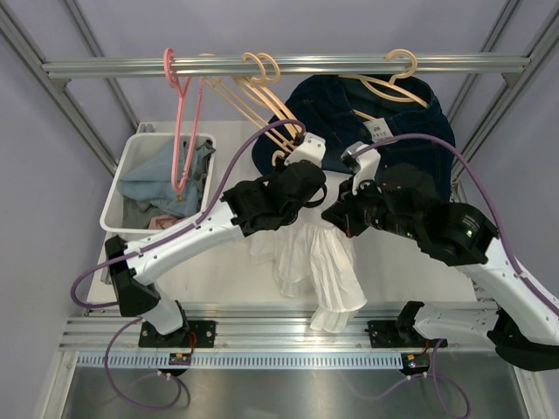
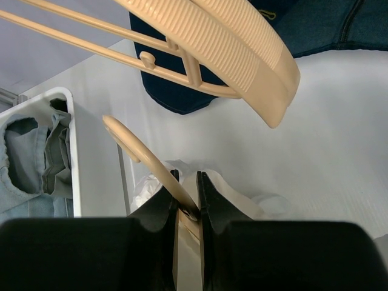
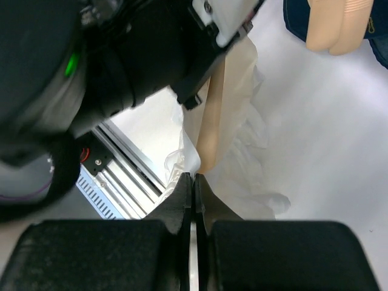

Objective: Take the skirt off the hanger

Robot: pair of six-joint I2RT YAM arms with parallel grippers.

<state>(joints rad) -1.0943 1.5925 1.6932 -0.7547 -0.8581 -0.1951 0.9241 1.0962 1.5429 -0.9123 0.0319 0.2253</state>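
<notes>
The white skirt (image 1: 306,253) hangs in a bunch between my two grippers over the table's front middle. My left gripper (image 2: 187,176) is shut on the thin curved part of the beige hanger (image 2: 140,153); white skirt fabric (image 2: 148,185) shows below its fingers. In the top view the left gripper (image 1: 306,188) is at the skirt's top. My right gripper (image 3: 194,177) is shut on an edge of the skirt (image 3: 248,151), just below the hanger's beige arm (image 3: 212,115). In the top view the right gripper (image 1: 349,209) sits right of the skirt's top.
A white bin (image 1: 118,188) of clothes stands at the left. On the rail (image 1: 288,64) hang a pink hanger (image 1: 179,113), empty beige hangers (image 1: 253,87) and a dark denim garment (image 1: 376,113). The beige hangers (image 2: 242,54) are close above my left gripper.
</notes>
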